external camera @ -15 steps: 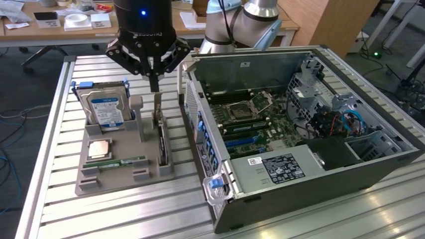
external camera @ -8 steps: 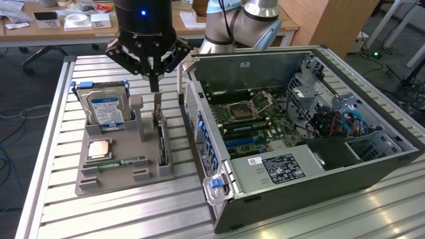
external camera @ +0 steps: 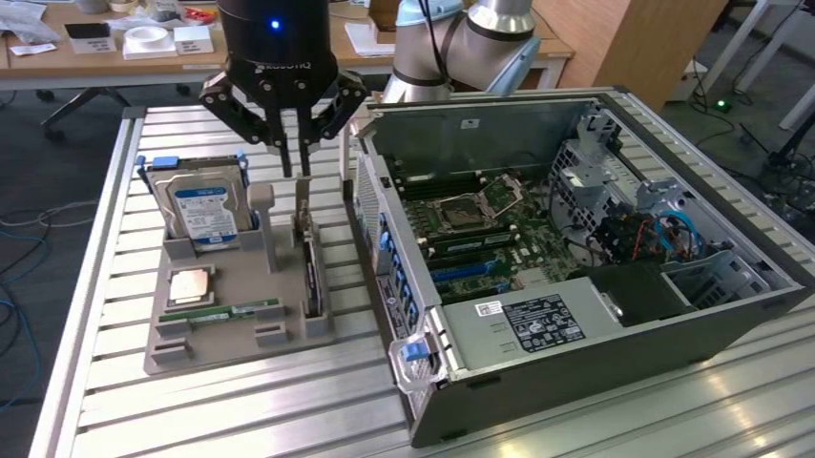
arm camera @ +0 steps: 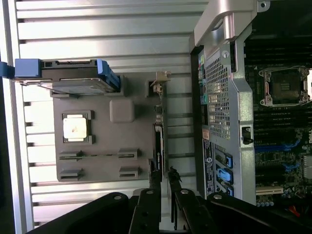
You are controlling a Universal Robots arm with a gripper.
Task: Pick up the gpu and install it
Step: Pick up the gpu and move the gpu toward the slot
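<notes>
- The slatted metal table [external camera: 242, 415] lay under everything.
- The computer case [external camera: 598, 382] stood open on it, on the exterior view's right, its motherboard [external camera: 497, 229] showing inside.
- The grey tray [external camera: 242, 348] sat beside the case, on the exterior view's left.
- The gripper [external camera: 296, 174] pointed down over the tray's case-side edge, its two fingers a narrow gap apart; nothing could be seen gripped between them.
- The gpu [external camera: 313, 277] stood on edge in the tray, along the side nearest the case, just below the fingertips [arm camera: 155, 176]; whether they touched it could not be told.
- The hard drive [external camera: 206, 205] stood upright at the tray's far end in the exterior view, with blue pieces at its top.
- The green memory stick [external camera: 217, 313] rested in its holders.
- The processor [external camera: 190, 285] lay in its recess between drive and stick.
</notes>
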